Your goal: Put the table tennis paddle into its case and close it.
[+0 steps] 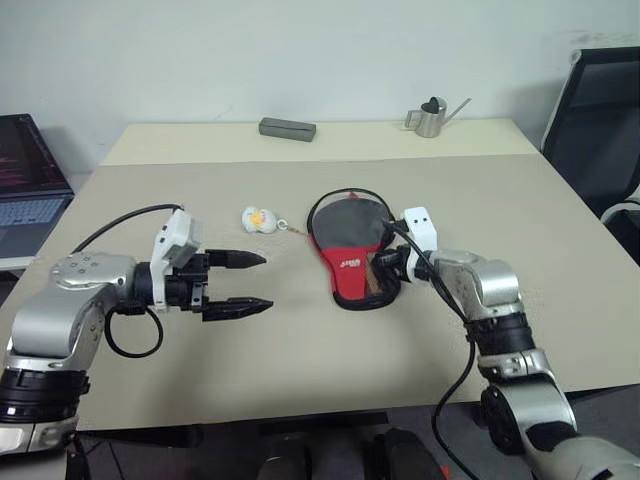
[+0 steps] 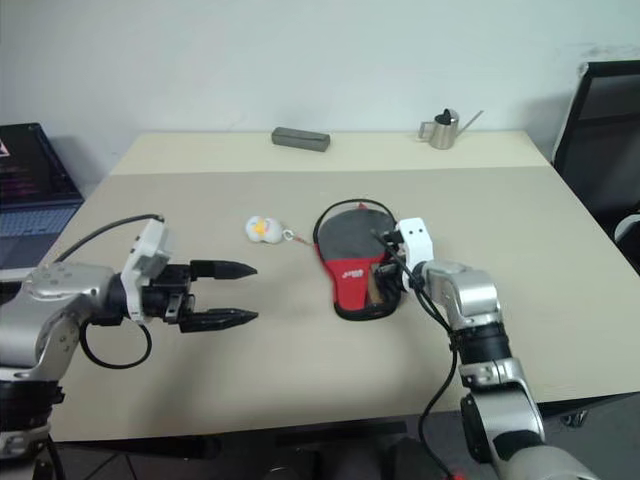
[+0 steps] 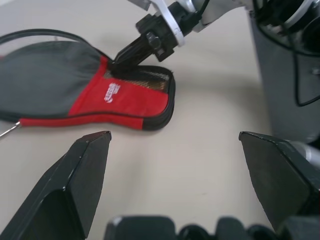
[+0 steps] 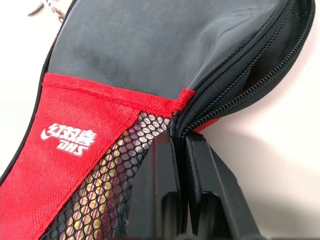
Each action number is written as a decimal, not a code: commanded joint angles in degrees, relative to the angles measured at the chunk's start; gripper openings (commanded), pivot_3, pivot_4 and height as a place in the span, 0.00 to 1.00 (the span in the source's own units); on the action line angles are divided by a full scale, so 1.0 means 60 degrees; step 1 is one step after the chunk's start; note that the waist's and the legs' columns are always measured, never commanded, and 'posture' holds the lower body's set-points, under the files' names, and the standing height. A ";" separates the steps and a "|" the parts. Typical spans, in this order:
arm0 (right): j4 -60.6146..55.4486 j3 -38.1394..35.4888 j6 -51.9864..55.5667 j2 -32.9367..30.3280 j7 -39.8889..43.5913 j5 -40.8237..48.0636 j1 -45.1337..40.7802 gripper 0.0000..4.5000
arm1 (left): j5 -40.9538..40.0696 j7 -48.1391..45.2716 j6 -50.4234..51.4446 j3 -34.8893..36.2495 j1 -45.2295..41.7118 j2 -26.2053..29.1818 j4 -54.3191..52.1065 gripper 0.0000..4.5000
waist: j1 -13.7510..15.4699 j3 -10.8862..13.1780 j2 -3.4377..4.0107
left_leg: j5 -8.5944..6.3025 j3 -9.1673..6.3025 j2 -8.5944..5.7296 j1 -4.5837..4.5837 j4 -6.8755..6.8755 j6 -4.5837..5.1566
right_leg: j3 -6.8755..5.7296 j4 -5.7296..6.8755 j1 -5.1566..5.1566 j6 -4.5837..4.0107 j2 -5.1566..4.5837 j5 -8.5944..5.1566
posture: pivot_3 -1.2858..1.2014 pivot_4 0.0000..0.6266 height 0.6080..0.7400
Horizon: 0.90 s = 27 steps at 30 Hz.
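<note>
Right gripper (image 4: 181, 145), pinched shut on paddle-shaped black-and-red fabric case's (image 1: 352, 245) zipper edge at 3 o'clock; left gripper (image 1: 253, 283) wide open, empty; zipping unfinished.

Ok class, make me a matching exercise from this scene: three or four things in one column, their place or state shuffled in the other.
1. left gripper
2. right gripper
3. watering can
4. grey block

a. far edge, robot's right
b. shut on the case's zipper edge
c. open, holding nothing
d. far edge, near the middle

Pairs: 1-c, 2-b, 3-a, 4-d
</note>
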 commanded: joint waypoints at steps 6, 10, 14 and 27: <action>-0.3439 -0.0396 0.2497 0.0654 -0.1067 0.0522 0.1561 0.00 | -0.1049 0.0264 0.0846 0.0175 0.1029 0.0095 -0.1828 1.00 | 0.0026 0.0000 0.0000 | 0.0000 -0.0005 0.0005 0.0002 -0.0006 0.0001 | -0.0005 0.0000 0.0001 -0.0008 0.0001 -0.0007 | 0.52 0.24 1.00; -0.4788 -0.0501 0.3546 0.1050 -0.1440 0.0653 0.2257 0.00 | -0.1323 0.0220 0.1047 0.0104 0.1190 0.0178 -0.2219 1.00 | 0.0053 0.0000 0.0000 | 0.0000 -0.0005 0.0005 0.0003 -0.0006 0.0001 | -0.0011 -0.0001 0.0004 -0.0011 0.0002 -0.0009 | 0.52 0.24 1.00; -0.5753 -0.0619 0.4360 0.1186 -0.1548 0.0785 0.2688 0.00 | -0.1505 0.0058 0.1173 0.0047 0.1248 0.0289 -0.2459 1.00 | 0.0071 0.0000 0.0001 | -0.0001 -0.0003 0.0005 0.0005 -0.0008 0.0001 | -0.0010 -0.0001 0.0003 -0.0015 0.0003 -0.0013 | 0.52 0.24 1.00; -0.7421 -0.0626 0.5068 0.0861 -0.1662 0.1552 0.4337 0.00 | -0.1764 -0.0338 0.1277 -0.0122 0.1395 0.0766 -0.2674 1.00 | 0.0128 -0.0007 0.0000 | -0.0001 -0.0002 0.0006 0.0008 -0.0026 0.0002 | -0.0023 -0.0011 0.0011 0.0021 0.0002 -0.0058 | 0.52 0.24 1.00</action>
